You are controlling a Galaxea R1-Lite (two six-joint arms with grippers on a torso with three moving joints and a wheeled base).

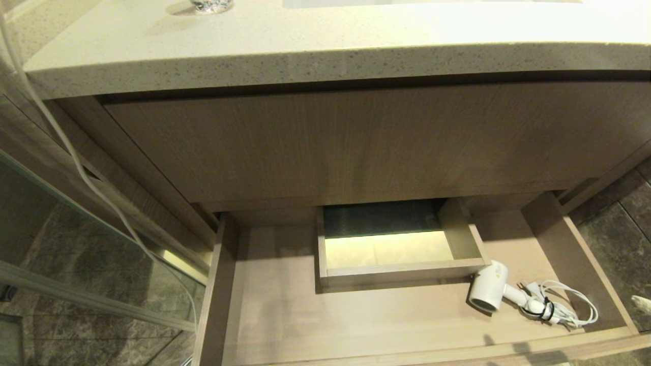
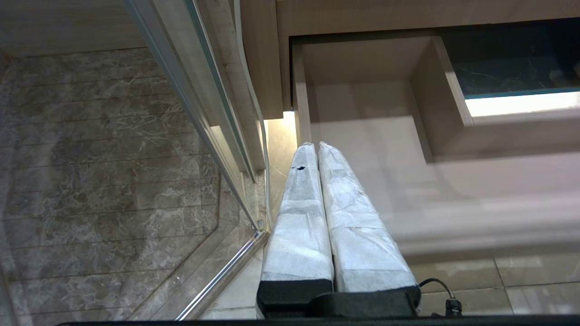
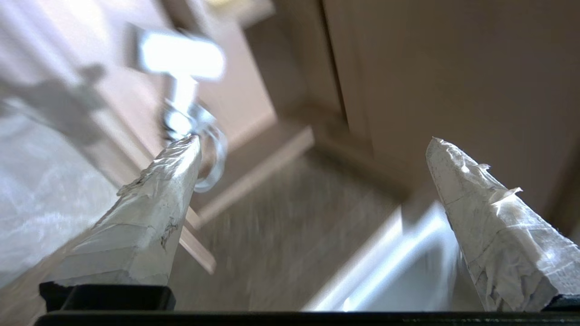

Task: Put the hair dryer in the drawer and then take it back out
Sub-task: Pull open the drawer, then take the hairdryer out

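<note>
Dryer (image 1: 489,290) sitting in the open drawer (image 1: 285,305), both claws off it.

Surroundings first: speckled stone counter (image 1: 305,51) up at 12 o'clock with a glass thing (image 1: 211,5) on its far edge, tall wood panel (image 1: 356,142) under it, glass partition (image 1: 76,244) and a thin white cable (image 1: 76,162) hanging around 9, dark marble floor (image 1: 620,229) at 3. Boxed cutout (image 1: 391,244) sits mid-drawer, and the dryer lies right against its corner, around 4 o'clock in the head view. It's small and white, round end pointing front, cord (image 1: 564,305) bundled beside it. No readable writing anywhere. Left gripper (image 2: 312,149) is clenched on nothing by the drawer's left side wall. Right gripper (image 3: 312,145) is spread wide, released, empty, with the dryer blurry beyond it.
</note>
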